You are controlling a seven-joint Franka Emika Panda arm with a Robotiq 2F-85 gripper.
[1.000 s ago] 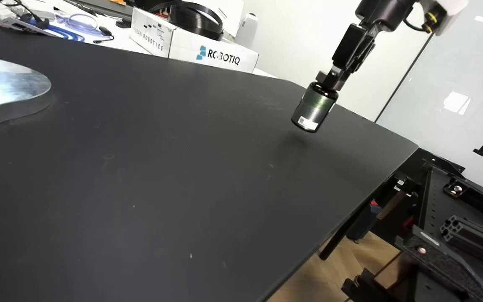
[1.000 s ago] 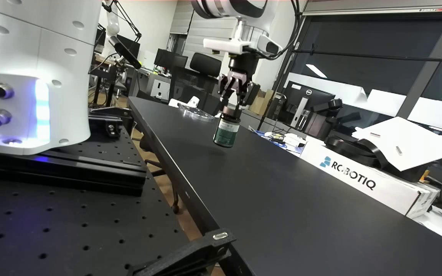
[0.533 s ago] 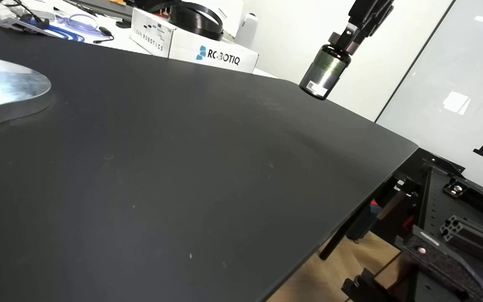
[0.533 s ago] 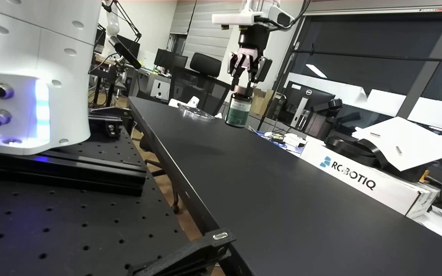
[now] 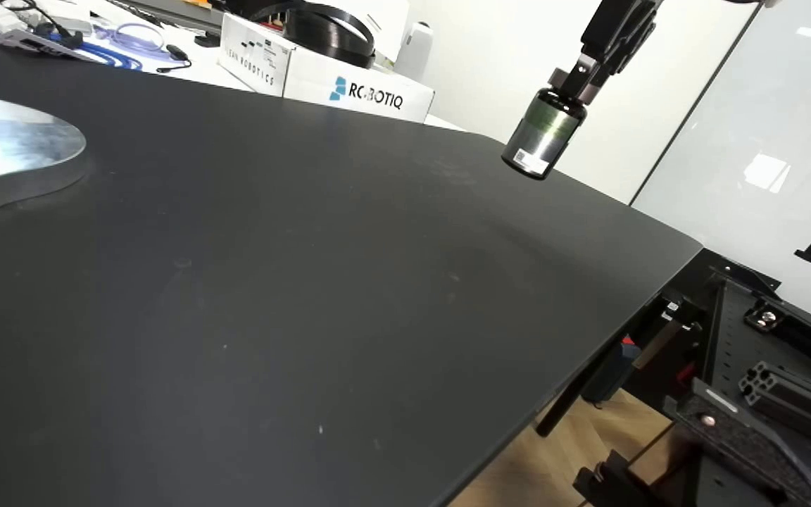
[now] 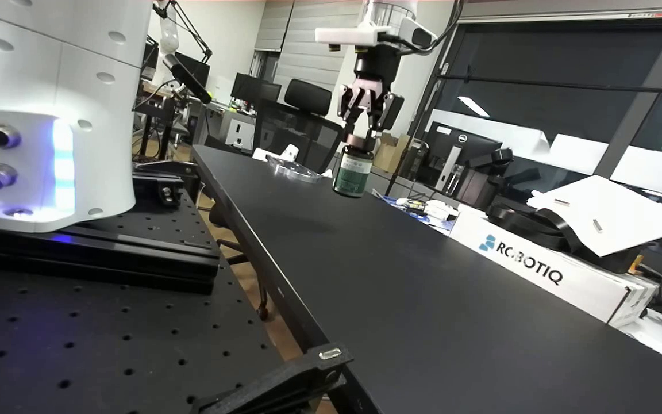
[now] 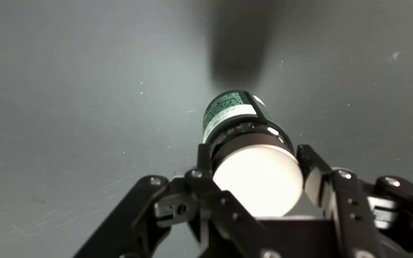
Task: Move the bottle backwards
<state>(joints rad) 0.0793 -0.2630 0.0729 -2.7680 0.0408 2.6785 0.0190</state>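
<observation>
Small dark bottle held above the bench

End effector: gripping the bottle. In the wrist view its two fingers press on opposite sides of the cap; the top of the cap shows bright white, its side dark brown.

Bottle: cap up, base down, apart from the bench surface. In the wrist view a dark shadow lies on the bench just beyond the base. The bottle is over the far part of the bench in both exterior views; in an exterior view, where a white sticker shows low on the body, it is toward the right. Exact plumb: cannot tell, both exterior views being canted.

Surroundings: a white box lettered ROBOTIQ stands beyond the bench, left of the bottle and well apart in an exterior view, a black band on top. A silvery piece with a curved edge lies on the bench at left, cut off by the frame. In an exterior view the robot base stands at left, with a perforated plate on the near side. The arm enters from the top.
</observation>
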